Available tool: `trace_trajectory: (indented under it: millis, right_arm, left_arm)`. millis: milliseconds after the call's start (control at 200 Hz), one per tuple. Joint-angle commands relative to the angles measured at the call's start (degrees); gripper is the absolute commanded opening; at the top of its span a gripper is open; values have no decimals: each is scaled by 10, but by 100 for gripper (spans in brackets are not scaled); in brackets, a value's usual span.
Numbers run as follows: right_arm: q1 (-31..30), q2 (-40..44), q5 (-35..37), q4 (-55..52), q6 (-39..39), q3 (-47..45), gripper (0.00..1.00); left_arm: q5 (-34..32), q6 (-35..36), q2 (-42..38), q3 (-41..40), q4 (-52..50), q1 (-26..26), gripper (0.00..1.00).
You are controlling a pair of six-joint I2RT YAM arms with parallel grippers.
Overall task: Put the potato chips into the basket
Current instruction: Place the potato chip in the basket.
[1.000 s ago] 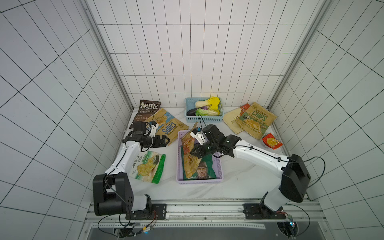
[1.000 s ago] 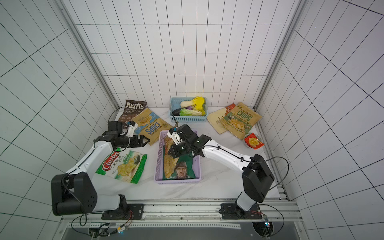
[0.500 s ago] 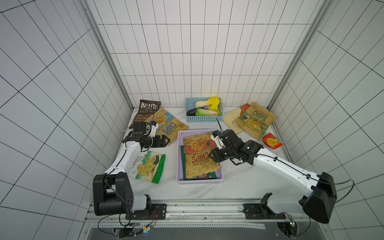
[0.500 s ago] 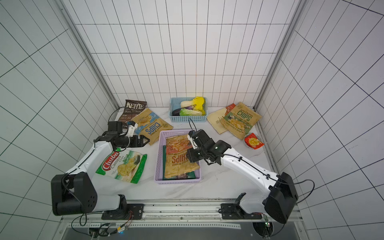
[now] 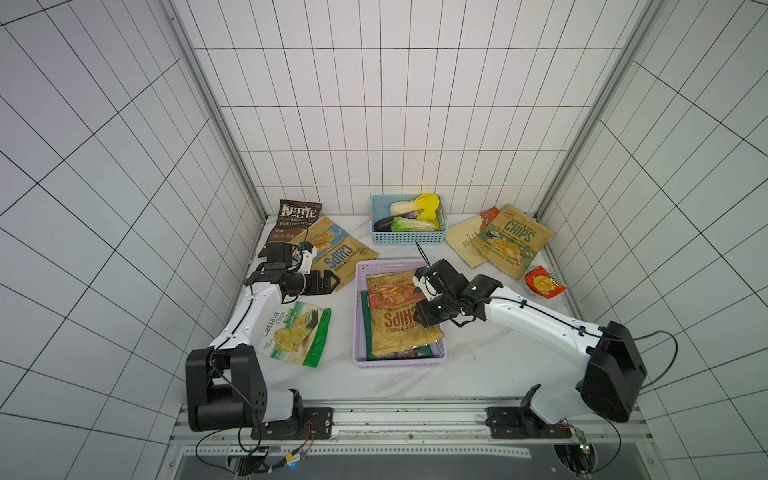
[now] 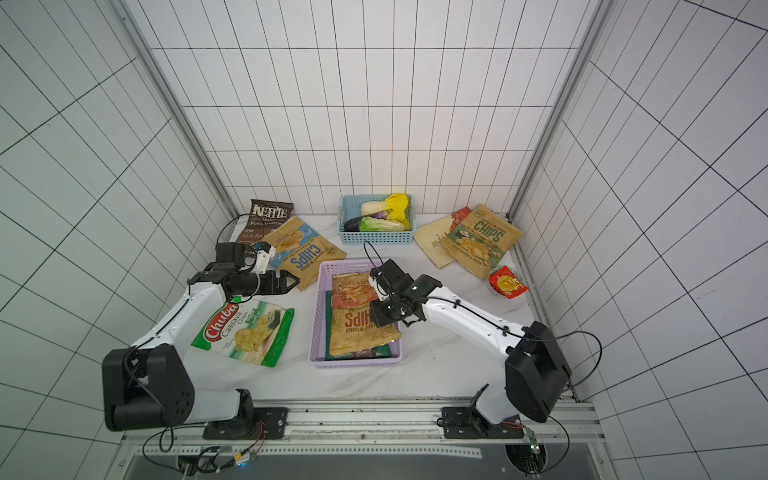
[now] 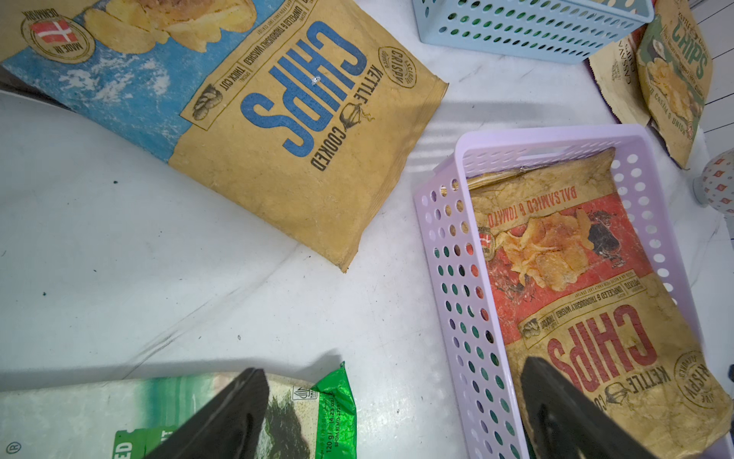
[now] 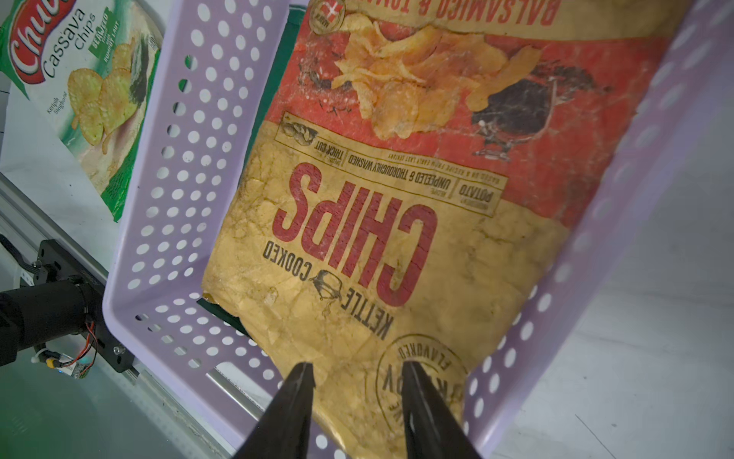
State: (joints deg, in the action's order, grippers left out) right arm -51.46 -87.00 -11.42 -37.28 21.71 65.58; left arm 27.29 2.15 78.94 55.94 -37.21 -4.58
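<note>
The lilac basket (image 5: 358, 316) stands mid-table and holds a tan red-label CHIPS bag (image 5: 395, 316) lying flat on a dark green bag (image 5: 365, 328). My right gripper (image 8: 357, 363) hovers over that bag's near corner, open, with nothing between its jaws. My left gripper (image 5: 334, 281) is open above bare table, between the blue-label CHIPS bag (image 5: 340, 253) and the white-green cassava bag (image 5: 297, 332). A dark brown Kettle bag (image 5: 297, 218) leans at the back left. At the back right, the green-label CHIPS bag (image 5: 513, 241) overlaps a cream bag (image 5: 463, 241).
A light blue basket (image 5: 409, 239) of toy vegetables stands at the back centre. A small red snack pack (image 5: 543, 282) lies by the right wall. Tiled walls close three sides, and a metal rail runs along the front.
My right gripper opened and let go of the red-label CHIPS bag, which fell flat into the lilac basket. The right arm drew back to the right. The left arm stayed still.
</note>
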Motion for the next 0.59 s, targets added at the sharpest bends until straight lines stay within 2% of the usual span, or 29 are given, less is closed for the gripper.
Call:
trace_trajectory:
  millis: [0,75,140,435,590]
  right_arm:
    - [-9,-33,25,-22,7,28,43]
    - [-19,-56,67,-60,5,40,43]
    - [-27,-73,73,-74,7,42,43]
    - [-72,-151,3,-51,21,63,44]
    - [-85,-136,-39,-25,12,75,44]
  left_arm:
    - [7,3,3,17,-1,-2,97]
    - [7,3,4,17,-1,-2,98]
    - [8,3,5,17,-1,-2,98]
    - [8,2,4,17,0,-2,97]
    - [7,2,3,17,-1,-2,98]
